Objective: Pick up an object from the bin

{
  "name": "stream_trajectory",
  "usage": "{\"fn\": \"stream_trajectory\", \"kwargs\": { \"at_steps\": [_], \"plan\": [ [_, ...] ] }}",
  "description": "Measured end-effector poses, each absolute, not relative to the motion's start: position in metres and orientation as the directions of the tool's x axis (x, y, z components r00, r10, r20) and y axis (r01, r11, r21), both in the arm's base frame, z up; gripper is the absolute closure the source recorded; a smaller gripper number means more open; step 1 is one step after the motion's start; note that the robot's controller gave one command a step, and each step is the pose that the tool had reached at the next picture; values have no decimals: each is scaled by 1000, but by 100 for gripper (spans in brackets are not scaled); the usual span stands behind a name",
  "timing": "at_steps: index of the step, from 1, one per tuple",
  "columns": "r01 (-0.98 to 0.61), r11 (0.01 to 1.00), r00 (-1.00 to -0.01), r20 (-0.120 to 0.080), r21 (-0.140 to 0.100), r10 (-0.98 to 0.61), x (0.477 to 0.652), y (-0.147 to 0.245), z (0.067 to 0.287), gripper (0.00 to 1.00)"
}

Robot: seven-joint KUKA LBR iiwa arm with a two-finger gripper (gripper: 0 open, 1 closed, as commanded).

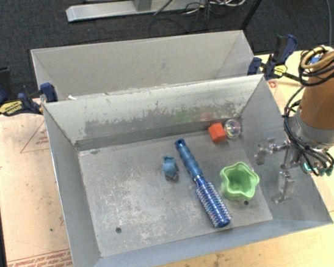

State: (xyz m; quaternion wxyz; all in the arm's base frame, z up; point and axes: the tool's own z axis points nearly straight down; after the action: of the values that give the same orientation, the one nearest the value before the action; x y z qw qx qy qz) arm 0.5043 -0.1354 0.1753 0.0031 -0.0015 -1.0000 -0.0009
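My gripper (273, 171) stands open over the bin's right sloping wall, with nothing between its fingers. Just to its left on the bin floor sits a green flower-shaped cup (239, 180), upright and apart from the fingers. A blue hairbrush (201, 182) lies diagonally left of the cup, handle toward the back, bristle head toward the front. An orange cap (217, 132) with a small clear round piece (233, 128) beside it rests at the back wall.
A small blue lump (170, 168) lies left of the brush handle. The arm with its orange cover and cables comes in over the bin's right rim.
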Motion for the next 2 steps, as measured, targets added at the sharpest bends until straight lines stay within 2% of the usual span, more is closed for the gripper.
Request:
{"fn": "stream_trajectory", "kwargs": {
  "at_steps": [1, 2],
  "plan": [
    [-297, 955, -955, 0, 3, -297, 528, -79, 125, 0],
    [-575, 818, -818, -6, -2, -575, 598, -75, 71, 0]
  ]
}}
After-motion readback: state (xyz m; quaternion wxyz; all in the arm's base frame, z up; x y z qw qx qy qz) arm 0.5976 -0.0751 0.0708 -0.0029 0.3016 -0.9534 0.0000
